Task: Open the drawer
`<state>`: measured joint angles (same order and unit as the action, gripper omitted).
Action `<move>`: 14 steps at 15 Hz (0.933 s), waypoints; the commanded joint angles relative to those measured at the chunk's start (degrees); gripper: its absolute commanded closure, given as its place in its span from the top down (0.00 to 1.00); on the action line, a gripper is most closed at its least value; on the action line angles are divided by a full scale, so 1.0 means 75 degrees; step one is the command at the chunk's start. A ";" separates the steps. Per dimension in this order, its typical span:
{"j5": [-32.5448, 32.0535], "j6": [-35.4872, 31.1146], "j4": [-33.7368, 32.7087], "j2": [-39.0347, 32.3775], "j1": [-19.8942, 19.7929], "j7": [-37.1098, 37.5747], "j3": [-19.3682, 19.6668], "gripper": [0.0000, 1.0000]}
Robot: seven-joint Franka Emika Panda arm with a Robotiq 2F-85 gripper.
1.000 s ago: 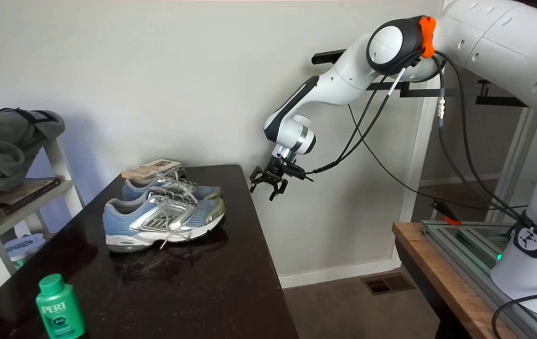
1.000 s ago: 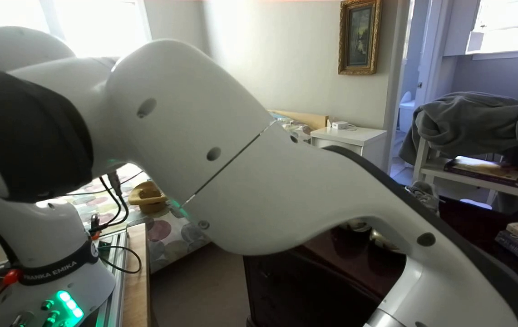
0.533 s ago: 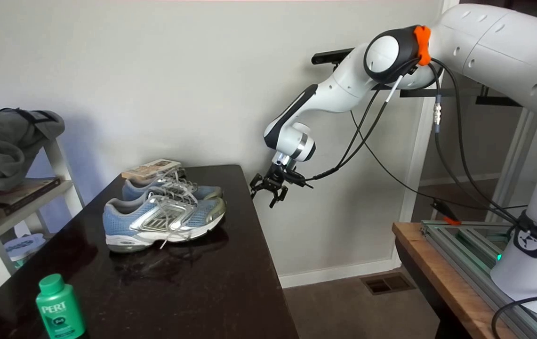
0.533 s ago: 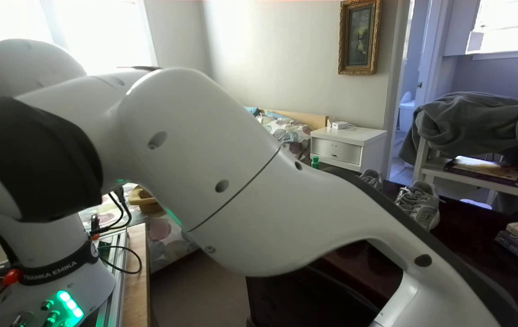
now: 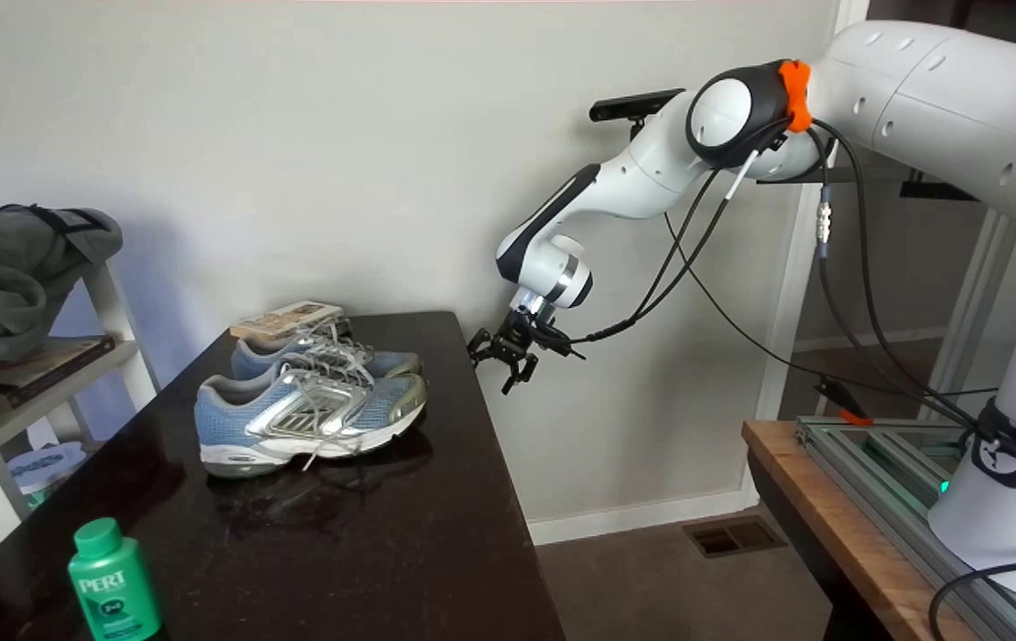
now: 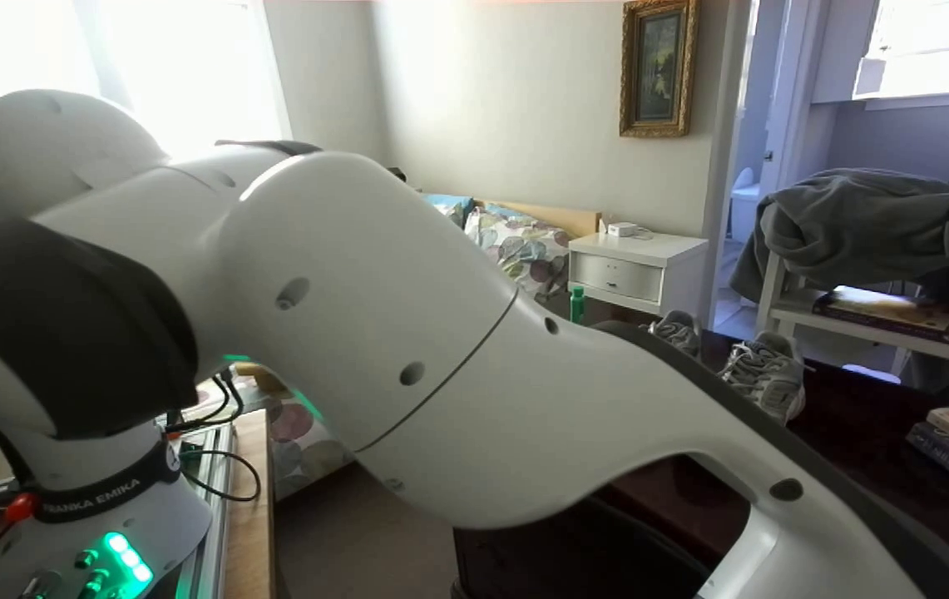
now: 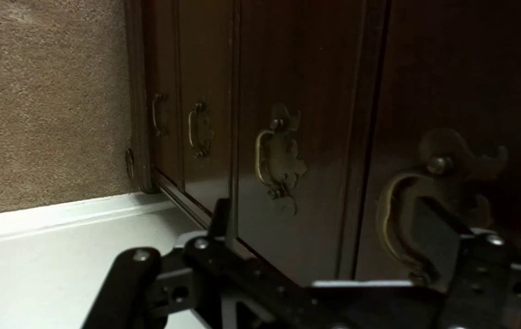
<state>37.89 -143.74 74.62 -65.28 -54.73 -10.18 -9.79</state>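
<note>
Wrist view sets the long, shallow drawer of very dark, glossy wood (image 7: 424, 87) at its right, nearest the black two-fingered gripper (image 7: 325, 208), so I take this one, of several, as the target. Its front looks closed, and a curved, aged-brass pull (image 7: 385, 217) hangs on it. The fingers (image 7: 220, 219) stand well apart, clamped on nothing; the pull's bar shows in the gap, crosswise, so the gripper is probably turned this way to pinch or hook it. One fingertip appears within the loop, though whether it touches the brass I cannot tell. In an exterior view the white, jointed arm (image 5: 632, 187) bends down and holds the gripper low beside the edge of the dark, glossy cabinet (image 5: 436, 552), presumably because a drawer must be met from its front. Blue-and-silver running shoes (image 5: 294, 427) sit on top, where an opening drawer should not disturb them. Next, I judge, comes catching the bar, then a straight tug
</note>
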 commanded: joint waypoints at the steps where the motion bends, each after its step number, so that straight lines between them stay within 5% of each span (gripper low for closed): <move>1: 0.0132 0.0133 -0.0411 -0.0321 -0.0129 -0.0098 -0.0220 1.00; 14: 0.0015 0.0271 -0.1162 -0.0889 -0.0051 0.0178 -0.0251 1.00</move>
<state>37.89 -143.12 69.32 -69.73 -55.25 -10.13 -11.43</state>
